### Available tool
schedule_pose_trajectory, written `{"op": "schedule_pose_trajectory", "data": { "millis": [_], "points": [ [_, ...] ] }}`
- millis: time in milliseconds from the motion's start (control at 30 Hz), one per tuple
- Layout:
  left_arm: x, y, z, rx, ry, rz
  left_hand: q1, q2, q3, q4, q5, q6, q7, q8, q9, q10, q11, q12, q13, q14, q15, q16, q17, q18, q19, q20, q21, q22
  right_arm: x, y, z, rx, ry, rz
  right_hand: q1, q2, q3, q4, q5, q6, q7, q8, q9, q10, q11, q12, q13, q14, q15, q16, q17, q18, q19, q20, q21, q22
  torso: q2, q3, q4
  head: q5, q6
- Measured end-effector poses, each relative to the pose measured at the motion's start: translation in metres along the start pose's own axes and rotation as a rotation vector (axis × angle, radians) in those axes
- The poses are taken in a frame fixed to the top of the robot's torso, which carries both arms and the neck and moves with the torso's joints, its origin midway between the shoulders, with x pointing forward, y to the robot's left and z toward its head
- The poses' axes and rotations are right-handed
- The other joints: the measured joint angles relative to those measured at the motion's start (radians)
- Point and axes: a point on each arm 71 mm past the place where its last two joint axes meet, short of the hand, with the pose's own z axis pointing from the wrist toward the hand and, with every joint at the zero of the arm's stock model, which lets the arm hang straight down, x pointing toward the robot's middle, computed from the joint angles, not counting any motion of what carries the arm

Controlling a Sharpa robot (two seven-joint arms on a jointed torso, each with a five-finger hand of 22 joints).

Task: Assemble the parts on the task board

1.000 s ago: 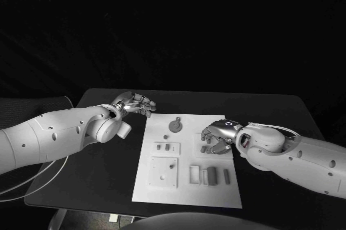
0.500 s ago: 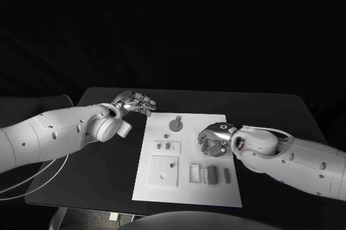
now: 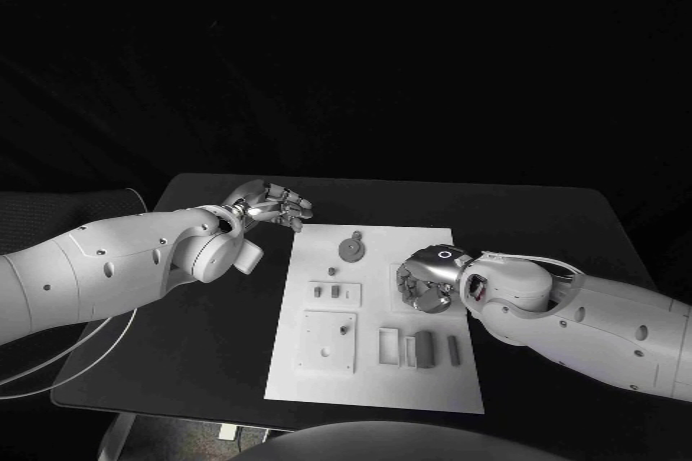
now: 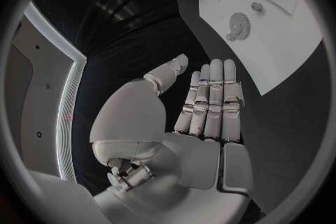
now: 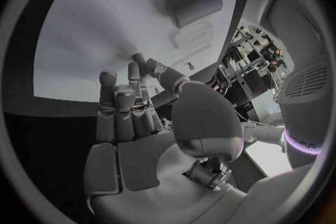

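The right hand (image 3: 423, 284) has moved further over the task board (image 3: 378, 381) near its right edge, fingers curling in, holding nothing: a pick seems near. The left hand (image 3: 268, 206) waits open beside the far left corner, and grey parts (image 3: 418, 350) lie near the near edge.

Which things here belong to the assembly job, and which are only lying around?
For the job:
task board
gear-shaped part
block parts
right hand, over the board
left hand, off the board

Lying about:
black table
white cable

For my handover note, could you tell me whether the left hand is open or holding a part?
Open: the left hand shows straight, spread fingers with nothing between them, hovering over the black table beside the task board.
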Motion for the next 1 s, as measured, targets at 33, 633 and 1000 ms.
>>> {"op": "schedule_pose_trajectory", "data": {
  "millis": [33, 633, 1000],
  "points": [
    [0.0001, 0.0000, 0.0000, 0.000, 0.000, 0.000, 0.000, 0.000, 0.000, 0.000, 0.000, 0.000, 0.000, 0.000, 0.000, 0.000, 0.000, 0.000, 0.000, 0.000, 0.000, 0.000, 0.000, 0.000, 0.000, 0.000, 0.000, 0.000, 0.0000, 0.0002, 0.0002, 0.000, 0.000, -0.001, 0.001, 0.003, 0.002, -0.002, 0.000, 0.002, -0.002, 0.000, 0.000, 0.000, 0.000, 0.000, 0.000, 0.000, 0.000, 0.000, 0.000, 0.000, 0.000, 0.000, 0.000, 0.000, 0.000, -0.0001, 0.0000, 0.000, 0.000],
    [0.0009, -0.0003, -0.0002, 0.000, 0.003, -0.001, 0.000, 0.000, 0.000, 0.000, 0.000, 0.000, 0.000, 0.000, 0.000, 0.000, 0.000, 0.000, -0.001, 0.000, 0.000, -0.004, 0.002, -0.001, 0.000, 0.000, 0.000, 0.001, 0.0011, 0.0022, 0.0046, 0.004, -0.004, -0.026, -0.004, 0.026, 0.020, -0.008, 0.000, 0.019, -0.007, 0.012, 0.003, 0.023, -0.009, 0.011, 0.006, 0.007, -0.008, 0.000, -0.001, 0.000, 0.006, -0.002, 0.004, 0.000, 0.000, 0.0008, -0.0003, 0.000, -0.005],
    [0.0006, -0.0002, -0.0001, 0.000, 0.002, -0.001, 0.000, 0.000, 0.002, 0.002, 0.000, 0.000, 0.000, 0.000, -0.001, 0.000, 0.000, 0.000, -0.001, 0.000, 0.000, -0.004, 0.004, -0.002, 0.000, 0.000, 0.000, 0.001, 0.0025, 0.0020, 0.0022, 0.009, -0.023, -0.031, -0.002, 0.030, 0.091, -0.002, 0.002, 0.026, -0.004, 0.021, 0.004, 0.048, -0.020, 0.017, 0.014, 0.018, -0.025, 0.000, -0.004, 0.000, 0.015, -0.008, 0.009, 0.000, 0.000, 0.0009, -0.0003, -0.002, -0.007]
  ]
}}
